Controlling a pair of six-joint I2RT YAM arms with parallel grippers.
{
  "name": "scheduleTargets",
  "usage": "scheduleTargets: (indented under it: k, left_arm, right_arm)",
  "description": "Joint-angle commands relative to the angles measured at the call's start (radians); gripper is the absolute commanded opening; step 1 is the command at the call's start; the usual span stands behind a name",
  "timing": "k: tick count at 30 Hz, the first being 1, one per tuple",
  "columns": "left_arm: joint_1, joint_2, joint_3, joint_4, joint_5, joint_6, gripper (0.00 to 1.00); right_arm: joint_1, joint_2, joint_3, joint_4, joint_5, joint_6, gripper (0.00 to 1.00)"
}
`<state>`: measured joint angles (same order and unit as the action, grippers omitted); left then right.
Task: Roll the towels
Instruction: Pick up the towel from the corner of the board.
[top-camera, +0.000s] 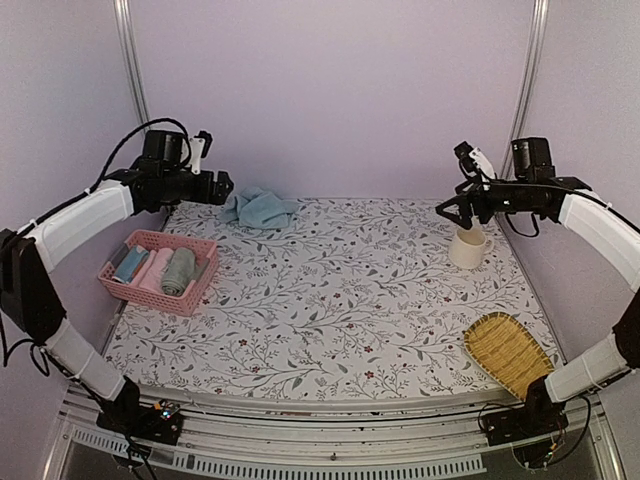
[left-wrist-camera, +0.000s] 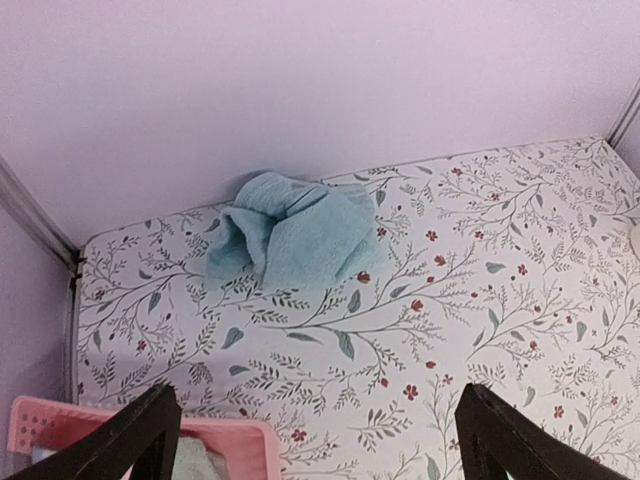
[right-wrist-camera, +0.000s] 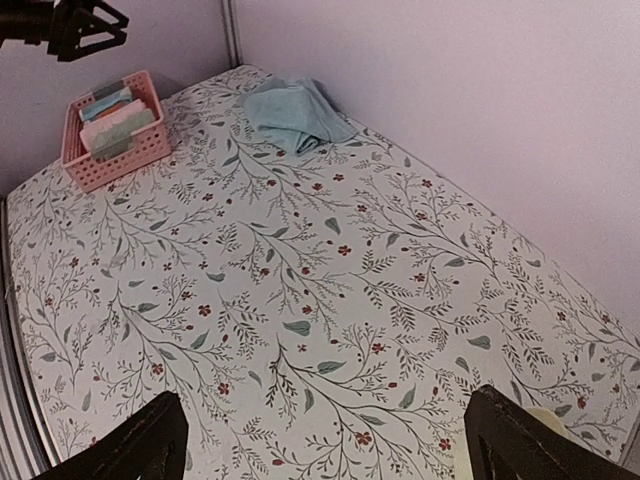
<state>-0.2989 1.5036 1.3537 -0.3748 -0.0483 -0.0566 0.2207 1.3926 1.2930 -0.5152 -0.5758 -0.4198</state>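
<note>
A light blue towel (top-camera: 258, 207) lies crumpled on the floral table at the back left, also seen in the left wrist view (left-wrist-camera: 295, 235) and the right wrist view (right-wrist-camera: 295, 115). A pale sage green towel (top-camera: 180, 270) lies rolled inside the pink basket (top-camera: 150, 294). My left gripper (top-camera: 215, 187) hovers above the table between the basket and the blue towel, open, with nothing between its fingers (left-wrist-camera: 140, 440). Over the cream mug (top-camera: 468, 248) at the back right, my right gripper (top-camera: 452, 212) is raised and open, and it is empty too (right-wrist-camera: 325, 445).
The pink basket (right-wrist-camera: 115, 165) at the left also holds a blue roll (top-camera: 130, 264) and a pink roll (top-camera: 155, 268). A woven bamboo tray (top-camera: 508, 352) lies at the front right. Purple walls close in the back and both sides.
</note>
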Motion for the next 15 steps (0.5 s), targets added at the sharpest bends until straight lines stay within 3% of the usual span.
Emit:
scheduleTargets:
  k: [1, 5, 8, 10, 15]
  left_arm:
    - [0.005, 0.12, 0.064, 0.176, 0.043, -0.039, 0.99]
    - [0.016, 0.269, 0.174, 0.18, -0.126, -0.175, 0.99]
    - [0.035, 0.46, 0.366, 0.096, 0.023, -0.058, 0.99]
    - [0.041, 0.585, 0.459, 0.06, -0.028, -0.061, 0.98]
    - [0.106, 0.763, 0.587, 0.043, 0.13, -0.203, 0.68]
  right_arm:
    - [-0.102, 0.018, -0.086, 0.103, -0.048, 0.138, 0.99]
    - [-0.13, 0.034, -0.183, 0.117, -0.143, 0.111, 0.99]
    - [-0.131, 0.049, -0.246, 0.145, -0.191, 0.096, 0.99]
    - [-0.131, 0.061, -0.274, 0.162, -0.229, 0.094, 0.96]
    - [-0.131, 0.094, -0.29, 0.152, -0.283, 0.058, 0.91]
